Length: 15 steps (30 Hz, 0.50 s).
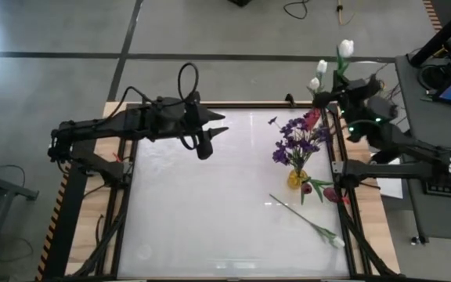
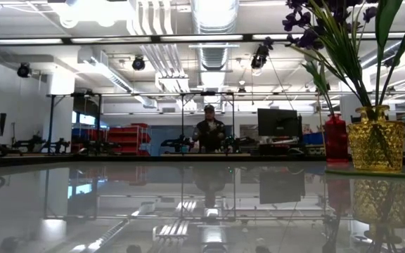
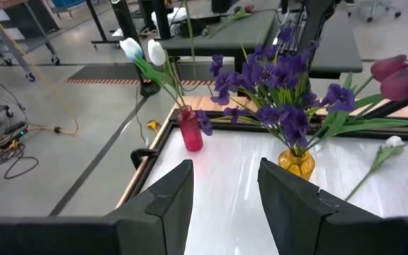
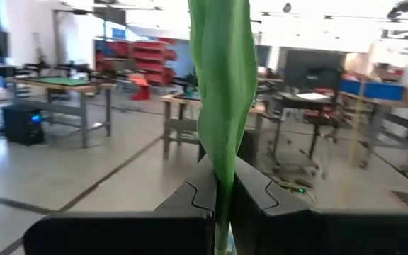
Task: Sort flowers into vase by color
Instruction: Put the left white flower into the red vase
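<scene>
My right gripper (image 1: pixel 331 92) hangs over the table's far right corner, shut on a white tulip whose bud (image 1: pixel 346 47) shows beyond the far edge. Beside it stands a red vase (image 3: pixel 191 131) with two white tulips (image 3: pixel 144 51). A yellow vase (image 1: pixel 296 178) holds purple flowers (image 1: pixel 297 137). Two dark red buds (image 1: pixel 319 190) lean out of it, and one white tulip (image 1: pixel 337 241) lies flat on the table at the right. My left gripper (image 3: pixel 222 195) hovers open over the far left part of the table, pointing toward the vases, with nothing between its fingers. My right gripper pinches the white tulip's green stem (image 4: pixel 222 212) between its two fingers, where a long leaf (image 4: pixel 222 85) rises from it. The fingers lie across the stem and come about level from the table's right. The flower is lifted clear, its bud end up.
The black frame rail (image 1: pixel 339 168) runs along the table's right side, close to the vases. A person (image 2: pixel 209 132) stands far off in the room beyond the table. The white tabletop (image 1: pixel 210 211) spreads between the left arm and the vases.
</scene>
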{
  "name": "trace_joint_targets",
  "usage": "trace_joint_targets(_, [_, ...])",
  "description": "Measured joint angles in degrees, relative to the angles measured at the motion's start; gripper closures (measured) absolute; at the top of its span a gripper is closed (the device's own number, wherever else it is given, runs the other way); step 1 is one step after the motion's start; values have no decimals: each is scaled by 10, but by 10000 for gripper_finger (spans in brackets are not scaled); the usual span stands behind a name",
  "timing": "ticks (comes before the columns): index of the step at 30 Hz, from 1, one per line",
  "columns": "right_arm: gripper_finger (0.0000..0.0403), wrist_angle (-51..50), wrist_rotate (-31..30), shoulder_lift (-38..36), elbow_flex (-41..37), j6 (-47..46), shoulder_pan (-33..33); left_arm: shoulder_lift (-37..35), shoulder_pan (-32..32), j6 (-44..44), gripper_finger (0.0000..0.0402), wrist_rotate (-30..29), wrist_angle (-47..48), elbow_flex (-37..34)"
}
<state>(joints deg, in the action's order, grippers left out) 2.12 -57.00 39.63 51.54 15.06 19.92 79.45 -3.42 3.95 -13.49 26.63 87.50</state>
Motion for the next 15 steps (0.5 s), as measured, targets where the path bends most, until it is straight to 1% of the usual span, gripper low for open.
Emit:
trace_joint_targets(5, [390,136,-1,0,-86,0,36,0,0,-4,256,10,2,0])
trace_joint_targets(8, [390,186,0,-2,-126,0,58,1,1,-12,256,10,13,0])
trace_joint_targets(15, [390,214,6,-20,-183,-34,98,1,4,-17,256,11,34,0])
